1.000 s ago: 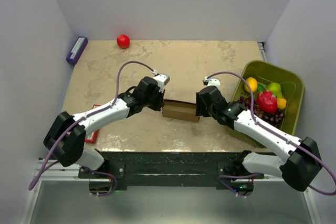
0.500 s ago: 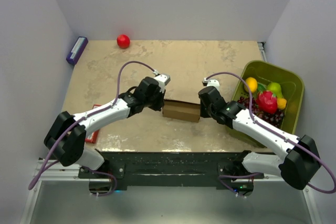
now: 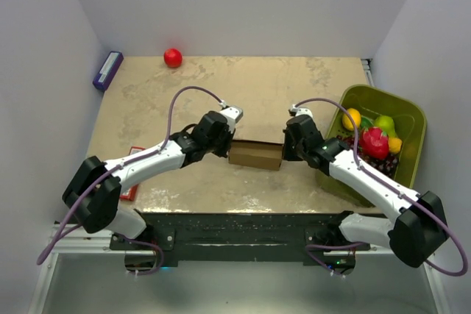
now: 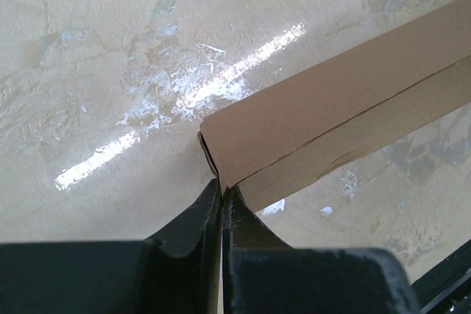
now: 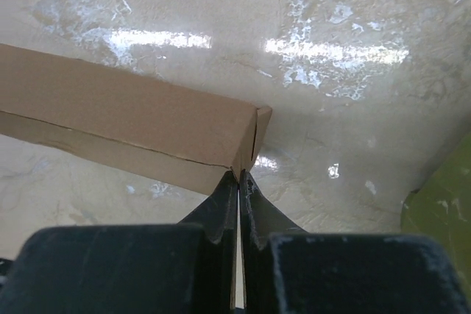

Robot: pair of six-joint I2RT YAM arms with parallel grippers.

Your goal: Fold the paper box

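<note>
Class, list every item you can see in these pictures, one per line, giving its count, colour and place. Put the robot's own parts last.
paper box: one, brown, table centre, between the tools
ball: one, red, far edge, left of centre
purple box: one, purple, far left corner
pack: one, red, near left edge
bin: one, green, right edge
fruit: several, yellow, green, red, dark, in the bin
table: one, beige
arms: two, white and black, reaching in from the near edge
left tool: one, black, shut on the paper box's left end
right tool: one, black, shut on its right end
</note>
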